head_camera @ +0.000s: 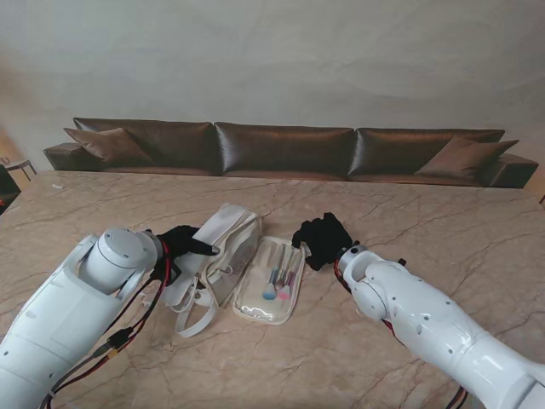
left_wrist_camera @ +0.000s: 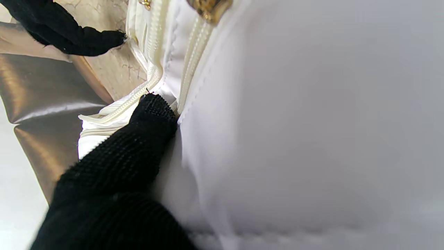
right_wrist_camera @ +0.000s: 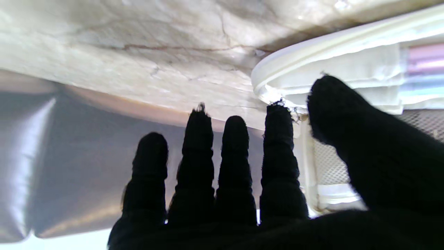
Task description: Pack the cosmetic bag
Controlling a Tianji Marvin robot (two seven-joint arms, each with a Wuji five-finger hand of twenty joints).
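Stand view: the white bag (head_camera: pixel 223 247) lies mid-table, its strap trailing toward me, and the clear pouch (head_camera: pixel 271 290) with brushes (head_camera: pixel 279 283) sits touching its right side. The left hand (head_camera: pixel 180 247) is on the bag's left edge, one finger reaching across the top. Up close, a fingertip (left_wrist_camera: pixel 154 111) presses beside the zipper (left_wrist_camera: pixel 149 78), so that hand is bracing the bag; whether it truly pinches fabric, I cannot tell. The right hand (head_camera: pixel 324 239) hangs at the pouch's far right corner, fingers (right_wrist_camera: pixel 236 156) apart and holding nothing, thumb just over the pouch rim. To my eye the job now is grabbing the pouch. Best keep the left hand firm on the bag so the mouth stays put, and close thumb and fingers on the pouch's stiff rim, not the slick film.
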